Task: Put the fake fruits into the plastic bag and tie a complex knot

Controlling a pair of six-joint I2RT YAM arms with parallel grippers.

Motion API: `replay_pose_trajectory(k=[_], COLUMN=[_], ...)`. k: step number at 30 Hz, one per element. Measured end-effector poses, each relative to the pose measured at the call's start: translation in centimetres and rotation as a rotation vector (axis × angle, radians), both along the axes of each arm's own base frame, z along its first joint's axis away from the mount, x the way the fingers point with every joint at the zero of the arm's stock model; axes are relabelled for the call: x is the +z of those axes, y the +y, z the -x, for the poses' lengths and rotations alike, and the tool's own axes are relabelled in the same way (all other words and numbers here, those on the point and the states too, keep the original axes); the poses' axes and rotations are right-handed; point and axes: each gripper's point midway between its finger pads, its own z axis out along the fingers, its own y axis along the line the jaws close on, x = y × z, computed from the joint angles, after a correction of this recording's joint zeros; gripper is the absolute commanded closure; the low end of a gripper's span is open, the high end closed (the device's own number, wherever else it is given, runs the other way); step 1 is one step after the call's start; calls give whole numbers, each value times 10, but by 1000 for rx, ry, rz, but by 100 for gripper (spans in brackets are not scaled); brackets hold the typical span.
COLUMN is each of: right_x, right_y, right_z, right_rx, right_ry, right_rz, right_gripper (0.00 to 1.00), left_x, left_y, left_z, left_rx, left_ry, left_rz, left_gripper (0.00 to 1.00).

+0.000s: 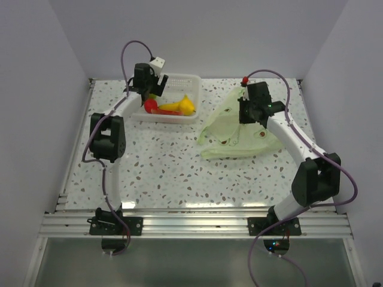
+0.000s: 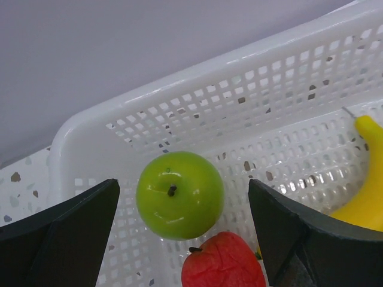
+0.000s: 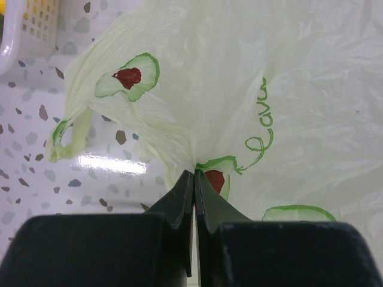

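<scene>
**A:** How far along is it, from where you stand?

**B:** Barely begun, I'd judge. The fake fruits [image 1: 173, 107] all lie in the white basket [image 2: 251, 89] at the far left of the table [image 1: 173, 173]. There is a green apple [image 2: 179, 194], a crinkled red fruit [image 2: 222, 262] just in front of it, and a banana [image 2: 368, 179] off to the right. The plastic bag [image 1: 230, 140] lies slack on the table to the right, close beside the basket. I see nothing inside it, and there is no knot.

**A:** So what is left?

**B:** Practically everything: each fruit has to be carried across, the bag has to be filled, and the handles have to be tied.

**A:** And the arms?

**B:** The left arm reaches forward over the basket with its wrist tipped down. The left gripper [image 2: 182, 203] has its jaws spread wide, one on either side of the apple. As far as I can tell, neither jaw touches it.

The right arm bends in over the bag. The right gripper [image 3: 194, 176] has its fingers pressed together, pinching a fold of the film beside a printed avocado. The film gathers to a peak at the fingertips.
</scene>
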Motion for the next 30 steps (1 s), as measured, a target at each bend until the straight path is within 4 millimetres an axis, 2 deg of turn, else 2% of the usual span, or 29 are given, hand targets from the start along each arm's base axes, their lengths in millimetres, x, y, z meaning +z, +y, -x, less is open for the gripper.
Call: replay_pose_trajectory(k=[5,11,20,26,29,30], right_x=[-5,-6,-6,-7,-9,-10], right_y=[0,-1,-1,1,3,4], right_z=[-3,-3,-4,-3,-3,-4], right_rx=[-10,-10,-10,-2,6,10], right_ry=[11,15,14,16,23,28], right_rz=[6,8,8,5,-1,-4], right_gripper=[100,100,100,100,100,100], left_x=[-20,-26,-35,-60,-66,-65], left_y=[17,27,24,25,25,26], left_z=[-11,-13,-9,-8,-8,-9], left_rx=[71,97,93,99,103,104], left_ry=[29,44,81,122,131,131], left_rz=[-14,12,78,73,70,72], left_gripper=[7,10,11,10,12,16])
